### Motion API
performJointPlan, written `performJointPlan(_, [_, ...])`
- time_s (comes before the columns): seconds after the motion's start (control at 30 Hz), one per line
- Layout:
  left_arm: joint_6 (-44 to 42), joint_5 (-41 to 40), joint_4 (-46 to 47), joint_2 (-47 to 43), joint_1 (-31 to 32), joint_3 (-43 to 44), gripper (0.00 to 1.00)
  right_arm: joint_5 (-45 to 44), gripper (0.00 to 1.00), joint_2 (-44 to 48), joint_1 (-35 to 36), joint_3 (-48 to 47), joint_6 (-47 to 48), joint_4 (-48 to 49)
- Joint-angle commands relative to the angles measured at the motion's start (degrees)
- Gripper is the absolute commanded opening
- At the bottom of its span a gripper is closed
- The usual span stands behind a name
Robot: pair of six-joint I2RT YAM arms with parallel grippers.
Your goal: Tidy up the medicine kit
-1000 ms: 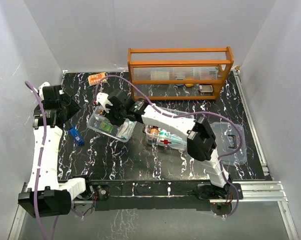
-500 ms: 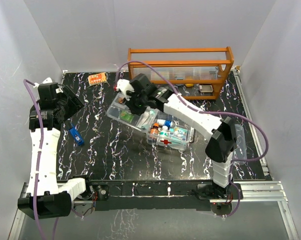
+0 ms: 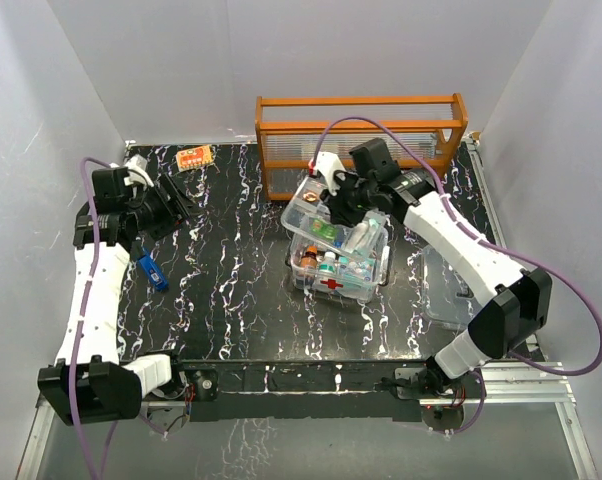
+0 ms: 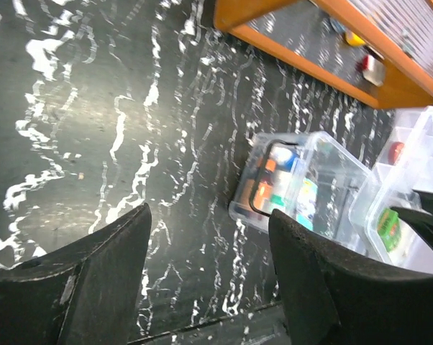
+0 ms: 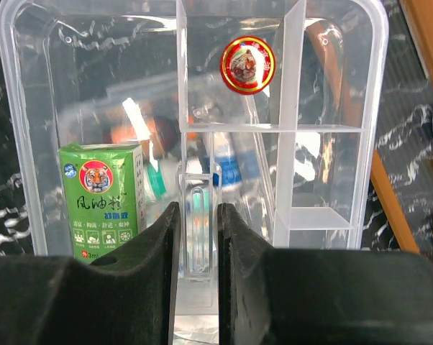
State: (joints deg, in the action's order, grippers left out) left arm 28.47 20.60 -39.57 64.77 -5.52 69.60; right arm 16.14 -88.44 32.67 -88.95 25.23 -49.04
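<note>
Right gripper (image 5: 197,215) is bringing divided tray (image 5: 94,93) rightward over box (image 3: 336,285).
Clamping tray; seating coming next; left gripper (image 4: 209,244) spread, empty.

Beneath the divided tray (image 5: 324,86), the contents of the box (image 3: 336,285) can be made out through plastic. The tray's near rim is lost behind the fingers (image 5: 94,287) of the right tool (image 5: 197,215). Right of the tray, the lid (image 3: 439,295) is partly behind the right arm (image 3: 471,255) — beyond the tray, the items in the rack (image 3: 361,105) are too small to tell.
</note>
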Motion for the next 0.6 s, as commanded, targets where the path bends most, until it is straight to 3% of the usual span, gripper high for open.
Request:
performJointPlan(0.0, [0.0,13.3,5.2,1.6,-0.2,-2.0,0.66,5.3,0.00,3.8,-3.4,3.0,7.6,-0.1])
performJointPlan(0.23, [0.8,20.0,10.7,4.3,3.5,-5.2,0.75,7.5,0.00,6.4,-5.7,8.6,13.9,-1.3])
performJointPlan(0.57, [5.0,18.8,18.0,9.8,15.4,-7.9,0.80,9.8,0.00,5.2,-5.8,12.1,18.2,-0.5])
